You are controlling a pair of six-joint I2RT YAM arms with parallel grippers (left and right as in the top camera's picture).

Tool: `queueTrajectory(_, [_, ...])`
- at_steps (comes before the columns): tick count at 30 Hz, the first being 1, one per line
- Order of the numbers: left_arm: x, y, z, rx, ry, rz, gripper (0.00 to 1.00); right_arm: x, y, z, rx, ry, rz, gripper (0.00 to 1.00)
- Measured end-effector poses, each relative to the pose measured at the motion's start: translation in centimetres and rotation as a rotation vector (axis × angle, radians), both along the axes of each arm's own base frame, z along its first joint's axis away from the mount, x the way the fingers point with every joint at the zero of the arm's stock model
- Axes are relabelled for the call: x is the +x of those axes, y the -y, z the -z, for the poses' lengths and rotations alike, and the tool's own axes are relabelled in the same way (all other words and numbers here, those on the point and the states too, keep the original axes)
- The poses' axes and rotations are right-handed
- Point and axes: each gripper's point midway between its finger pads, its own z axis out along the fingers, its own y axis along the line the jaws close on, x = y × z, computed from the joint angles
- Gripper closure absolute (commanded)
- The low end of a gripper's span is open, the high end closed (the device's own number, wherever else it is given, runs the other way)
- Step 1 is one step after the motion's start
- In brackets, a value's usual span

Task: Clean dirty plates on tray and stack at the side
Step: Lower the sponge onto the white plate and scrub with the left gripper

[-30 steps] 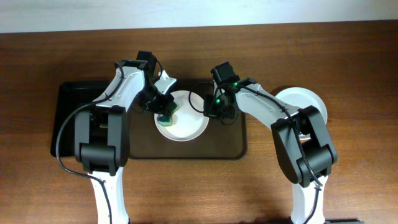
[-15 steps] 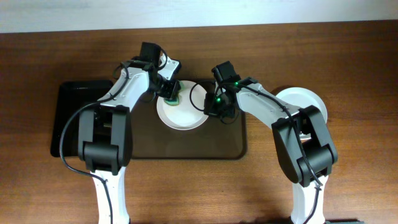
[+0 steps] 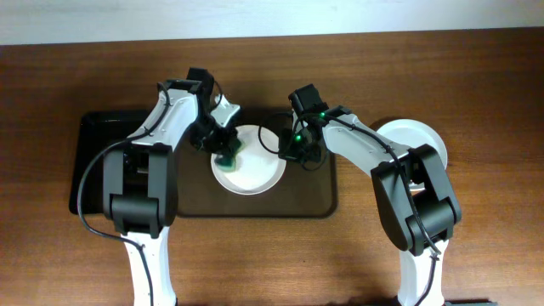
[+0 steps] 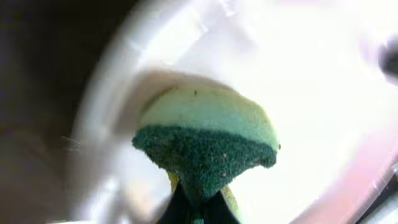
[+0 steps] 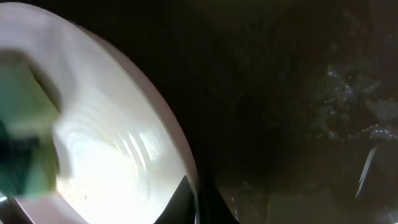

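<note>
A white plate (image 3: 251,174) rests on the dark brown tray (image 3: 314,200). My left gripper (image 3: 226,155) is shut on a green and yellow sponge (image 4: 205,143) and presses it on the plate's left part; the plate (image 4: 311,81) fills the left wrist view. My right gripper (image 3: 287,151) is shut on the plate's right rim (image 5: 180,162), with the tray floor (image 5: 292,124) beside it. The sponge shows blurred at the left edge of the right wrist view (image 5: 25,149). One or more white plates (image 3: 412,140) lie on the table to the right of the tray.
A smaller black tray (image 3: 93,161) lies left of the brown tray. The wooden table (image 3: 272,255) stretches along the front.
My left gripper swung the sponge up to the plate's top left rim, then back down onto its left part. The plate shifted a little with it. The right gripper kept its hold.
</note>
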Motion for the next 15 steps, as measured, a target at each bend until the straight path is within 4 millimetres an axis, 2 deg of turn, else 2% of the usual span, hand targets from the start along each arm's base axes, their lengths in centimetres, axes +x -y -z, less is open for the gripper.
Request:
queueTrajectory(2, [-1.5,0.8,0.0,-0.062,-0.041,0.07,1.0,0.0,0.0,0.0,0.0,0.002,-0.003,0.96])
queueTrajectory(8, [-1.9,1.6,-0.4,-0.123,-0.047,0.122,0.99,0.0,-0.1,0.0,0.003,0.0,-0.004,0.96])
queueTrajectory(11, [-0.1,1.8,-1.2,-0.136,-0.004,0.119,1.0,0.0,-0.1,0.0,0.006,-0.001,-0.004,0.96])
queueTrajectory(12, [1.7,1.9,-2.2,-0.144,0.055,0.104,0.99,0.0,-0.1,0.0,0.006,-0.001,-0.004,0.96])
queueTrajectory(15, [5.6,1.2,-3.1,-0.114,0.166,0.006,0.99,0.0,-0.1,0.0,0.006,-0.001,-0.002,0.96])
